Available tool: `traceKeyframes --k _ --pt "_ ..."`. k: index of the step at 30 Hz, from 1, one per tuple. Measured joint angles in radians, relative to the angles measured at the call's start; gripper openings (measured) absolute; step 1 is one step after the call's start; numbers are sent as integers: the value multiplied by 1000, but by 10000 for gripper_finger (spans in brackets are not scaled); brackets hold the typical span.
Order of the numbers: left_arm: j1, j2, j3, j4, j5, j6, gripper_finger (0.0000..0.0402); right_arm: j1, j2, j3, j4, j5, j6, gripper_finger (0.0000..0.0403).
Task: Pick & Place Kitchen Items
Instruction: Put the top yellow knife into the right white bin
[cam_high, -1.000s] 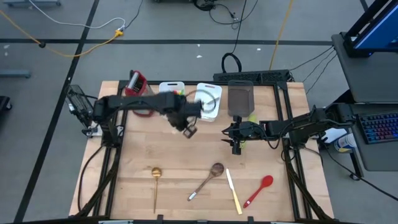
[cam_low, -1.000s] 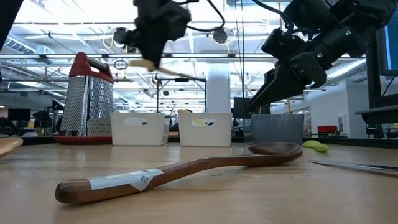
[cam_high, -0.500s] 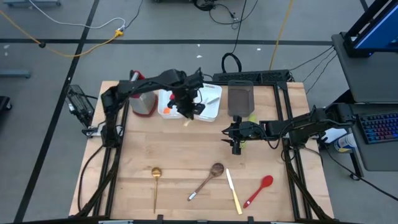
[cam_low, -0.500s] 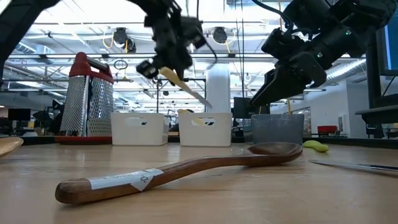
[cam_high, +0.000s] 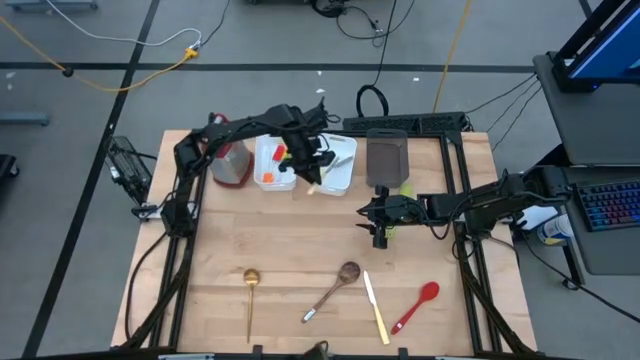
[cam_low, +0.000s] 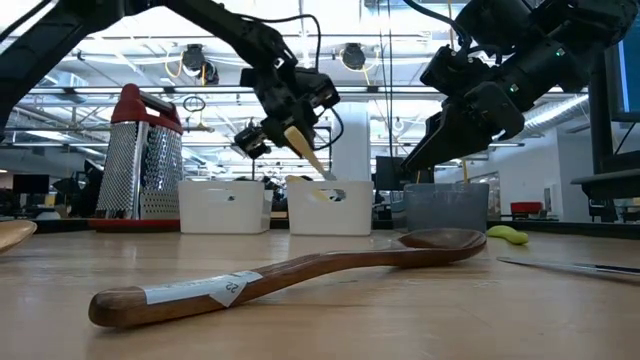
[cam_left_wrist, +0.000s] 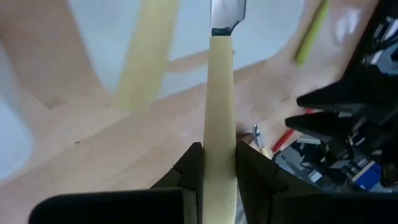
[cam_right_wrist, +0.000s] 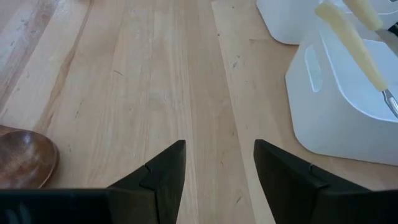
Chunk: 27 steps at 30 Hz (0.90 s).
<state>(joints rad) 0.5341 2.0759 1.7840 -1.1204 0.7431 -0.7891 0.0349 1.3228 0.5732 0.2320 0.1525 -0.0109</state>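
Note:
My left gripper (cam_high: 306, 168) is shut on a cream-handled knife (cam_low: 302, 148) above the right-hand white bin (cam_high: 340, 170) at the table's far side. The knife slants down, its blade (cam_low: 328, 176) toward the bin. Another cream handle (cam_left_wrist: 146, 56) leans inside the bin. My right gripper (cam_high: 380, 236) hangs open and empty right of the table's middle, above the wood. A brown wooden spoon (cam_high: 335, 287), a gold ladle (cam_high: 250, 292), a second cream-handled knife (cam_high: 376, 308) and a red spoon (cam_high: 417, 305) lie flat near the near edge. My left gripper pinches the knife's cream handle (cam_left_wrist: 221, 134) between its two fingers (cam_left_wrist: 191, 169), toward the handle's free end. The knife runs on forward from the fingers, along them. It is lifted clear and tilted, blade end lower, over the bin.
A red-topped metal grater (cam_high: 226, 160) stands far left, next to a white bin (cam_high: 272, 165) with orange and red pieces. A grey bin (cam_high: 386, 158) stands right of the white ones, a yellow-green piece (cam_high: 405, 188) beside it. Bare wood lies at the table's middle.
My left gripper has gone from the table's middle toward the far edge and a little right, over the white bins, carrying the knife. It has turned, and the knife has tipped from near level to slanting down toward the bin.

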Motion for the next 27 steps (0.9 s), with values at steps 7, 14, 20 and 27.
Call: traceKeyframes --k 7,14,20,27 --pt "51 0 0 16 -8 -21 74 0 0 0 -2 0 0 183" --pt "63 0 0 31 -38 -2 77 0 0 0 -6 0 0 183" --pt "53 0 0 60 -60 1 78 0 0 0 -6 0 0 183" --pt "51 -1 0 110 -75 -5 79 0 0 0 -6 0 0 183"
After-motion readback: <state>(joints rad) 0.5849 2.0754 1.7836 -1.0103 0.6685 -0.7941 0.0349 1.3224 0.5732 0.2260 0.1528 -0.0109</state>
